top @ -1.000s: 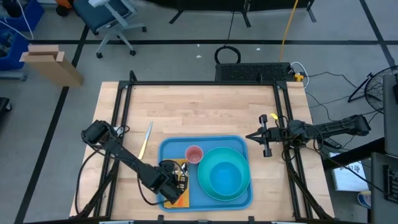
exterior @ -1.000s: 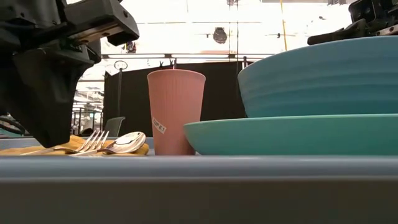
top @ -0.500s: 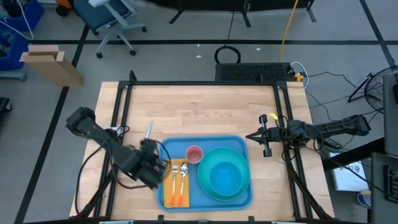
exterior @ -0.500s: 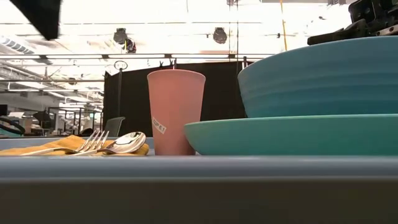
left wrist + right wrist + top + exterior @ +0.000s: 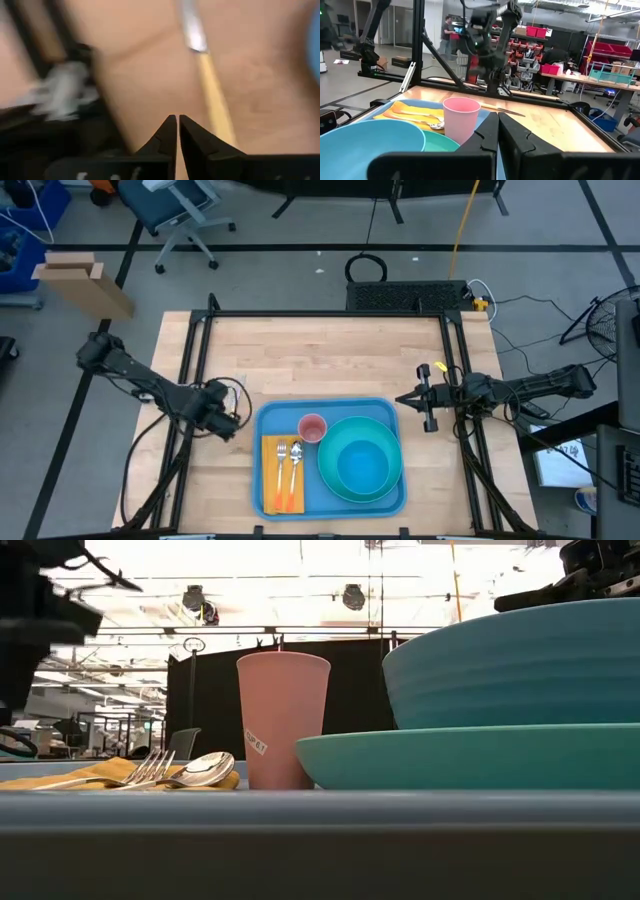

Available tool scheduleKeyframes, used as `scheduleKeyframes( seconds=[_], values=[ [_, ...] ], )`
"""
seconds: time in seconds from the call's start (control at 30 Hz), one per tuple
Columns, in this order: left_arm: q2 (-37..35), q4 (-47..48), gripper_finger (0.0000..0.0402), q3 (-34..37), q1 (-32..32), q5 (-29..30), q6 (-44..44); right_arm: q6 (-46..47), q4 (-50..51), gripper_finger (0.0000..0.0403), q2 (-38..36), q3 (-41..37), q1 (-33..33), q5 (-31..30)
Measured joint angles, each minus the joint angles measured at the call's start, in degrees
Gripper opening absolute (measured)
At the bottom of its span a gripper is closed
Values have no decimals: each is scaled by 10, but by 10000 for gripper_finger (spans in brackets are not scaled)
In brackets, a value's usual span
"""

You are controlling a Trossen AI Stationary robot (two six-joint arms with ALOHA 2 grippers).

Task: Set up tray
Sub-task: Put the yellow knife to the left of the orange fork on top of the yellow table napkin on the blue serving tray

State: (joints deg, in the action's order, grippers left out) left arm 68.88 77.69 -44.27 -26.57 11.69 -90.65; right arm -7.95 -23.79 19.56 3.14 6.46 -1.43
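Left gripper (image 5: 226,420) hovers over the bare bench (image 5: 320,355) with its fingers drawn together on nothing, as its wrist view shows. Beside it, toward the middle of the bench, lies the tray (image 5: 262,498), the biggest thing here, its long axis running across the bench from this gripper's side toward the right arm's.

On the tray, farthest from the left gripper, a deep turquoise bowl (image 5: 360,458) sits in a plate (image 5: 470,755). Closer in stands a pink cup (image 5: 313,427), and closest, along the tray's near short end, an orange napkin (image 5: 282,498) carries a fork (image 5: 281,458) and a spoon (image 5: 296,454).

A knife (image 5: 207,80) lies off the tray on the bench, right by the left gripper; the wrist view shows its blade and pale handle just ahead of the fingertips. It looks like the piece left to bring in, and the left arm is far nearer to it.

Right gripper (image 5: 428,408), closed and empty, waits beyond the tray's far end.
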Motion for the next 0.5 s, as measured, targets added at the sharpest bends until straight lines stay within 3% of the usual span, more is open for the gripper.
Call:
scheduleKeyframes(
  seconds=[0.07, 0.13, 0.3, 0.5],
  values=[
    [-20, -59, 36, 38, 8, -20, 18, 4, 0, 0, 0, 0, 0, 0],
    [-18, -48, 66, 18, 10, -14, 27, 8, 0, 0, 0, 0, 0, 0],
    [-18, -139, 168, 10, 45, -4, 91, -2, -33, 0, 2, 0, 0, -2],
    [3, -226, 277, 10, 104, -3, 95, -7, -49, 0, 4, 0, 0, -2]
  ],
)
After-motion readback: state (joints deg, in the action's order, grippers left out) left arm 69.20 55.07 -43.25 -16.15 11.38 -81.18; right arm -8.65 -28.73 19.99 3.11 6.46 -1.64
